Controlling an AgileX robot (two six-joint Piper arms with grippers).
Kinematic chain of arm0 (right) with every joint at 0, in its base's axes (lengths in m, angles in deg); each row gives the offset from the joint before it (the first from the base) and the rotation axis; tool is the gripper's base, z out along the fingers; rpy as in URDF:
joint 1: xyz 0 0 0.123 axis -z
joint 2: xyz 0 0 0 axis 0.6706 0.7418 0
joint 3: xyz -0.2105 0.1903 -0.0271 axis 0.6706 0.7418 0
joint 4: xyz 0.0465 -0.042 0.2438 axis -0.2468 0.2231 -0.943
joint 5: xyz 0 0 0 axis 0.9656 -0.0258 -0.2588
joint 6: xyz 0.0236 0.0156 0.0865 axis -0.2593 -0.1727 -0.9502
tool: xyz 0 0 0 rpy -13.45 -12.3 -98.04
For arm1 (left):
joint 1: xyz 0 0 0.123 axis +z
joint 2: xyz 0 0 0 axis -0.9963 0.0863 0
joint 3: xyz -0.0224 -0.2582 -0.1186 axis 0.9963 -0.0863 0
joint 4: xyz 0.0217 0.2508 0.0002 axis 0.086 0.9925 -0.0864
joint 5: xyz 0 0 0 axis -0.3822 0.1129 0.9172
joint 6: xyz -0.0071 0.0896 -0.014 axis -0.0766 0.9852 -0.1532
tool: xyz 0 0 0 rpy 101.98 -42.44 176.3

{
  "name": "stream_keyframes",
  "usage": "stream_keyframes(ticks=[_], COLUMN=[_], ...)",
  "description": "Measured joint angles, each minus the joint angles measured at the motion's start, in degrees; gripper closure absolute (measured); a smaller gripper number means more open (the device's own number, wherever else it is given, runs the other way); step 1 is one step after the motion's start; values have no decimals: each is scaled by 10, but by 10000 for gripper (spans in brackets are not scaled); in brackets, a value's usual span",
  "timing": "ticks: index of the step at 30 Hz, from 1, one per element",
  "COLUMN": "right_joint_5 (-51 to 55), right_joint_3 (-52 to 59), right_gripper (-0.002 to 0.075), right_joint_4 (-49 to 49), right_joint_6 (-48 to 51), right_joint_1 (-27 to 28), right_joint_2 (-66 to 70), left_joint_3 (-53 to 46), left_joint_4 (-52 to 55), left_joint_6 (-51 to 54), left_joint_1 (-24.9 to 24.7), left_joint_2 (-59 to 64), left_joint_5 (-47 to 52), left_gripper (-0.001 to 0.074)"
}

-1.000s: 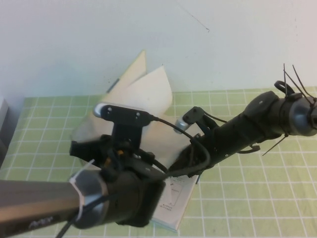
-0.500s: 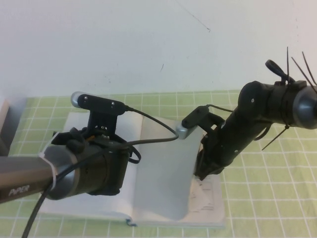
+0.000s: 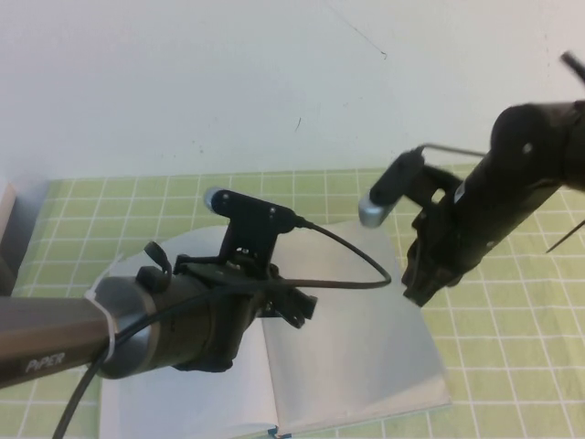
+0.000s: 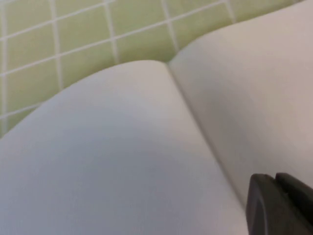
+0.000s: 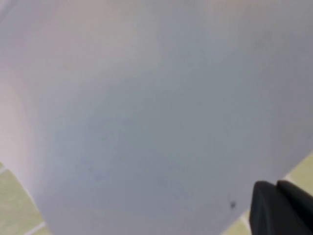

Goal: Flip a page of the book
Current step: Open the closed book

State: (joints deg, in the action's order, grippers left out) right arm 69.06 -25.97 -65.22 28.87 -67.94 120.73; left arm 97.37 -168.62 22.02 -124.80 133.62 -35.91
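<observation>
Two blank pages face up in the open book (image 3: pixel 366 366). My right gripper (image 3: pixel 422 291) hovers above it, fingers pressed together. My left gripper (image 3: pixel 297 309) hangs over the gutter, closure unclear.

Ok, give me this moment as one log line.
book: open flat, blank pages | left tool: shut, over the gutter | right tool: shut, above right page, empty

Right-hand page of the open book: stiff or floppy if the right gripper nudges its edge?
Probably floppy: the page is a thin white leaf, bowed near the book gutter. Likely light and smooth, so the shut right gripper above it may slide. Left gripper hovers shut over the gutter.
</observation>
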Motion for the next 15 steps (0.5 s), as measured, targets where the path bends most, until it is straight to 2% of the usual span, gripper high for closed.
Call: stream_keyframes(ticks=[5, 15], right_joint_5=[8, 24], right_joint_3=[0, 1], right_gripper=[728, 728], right_joint_4=[-11, -24], right_joint_6=[1, -5], right_joint_1=[0, 1], right_joint_2=[-53, 6], left_joint_3=[-24, -174], left_joint_4=[7, 9], left_joint_6=[-40, -115], left_joint_1=[0, 0], left_joint_2=[-18, -154], left_joint_5=[65, 71], left_gripper=[738, 738])
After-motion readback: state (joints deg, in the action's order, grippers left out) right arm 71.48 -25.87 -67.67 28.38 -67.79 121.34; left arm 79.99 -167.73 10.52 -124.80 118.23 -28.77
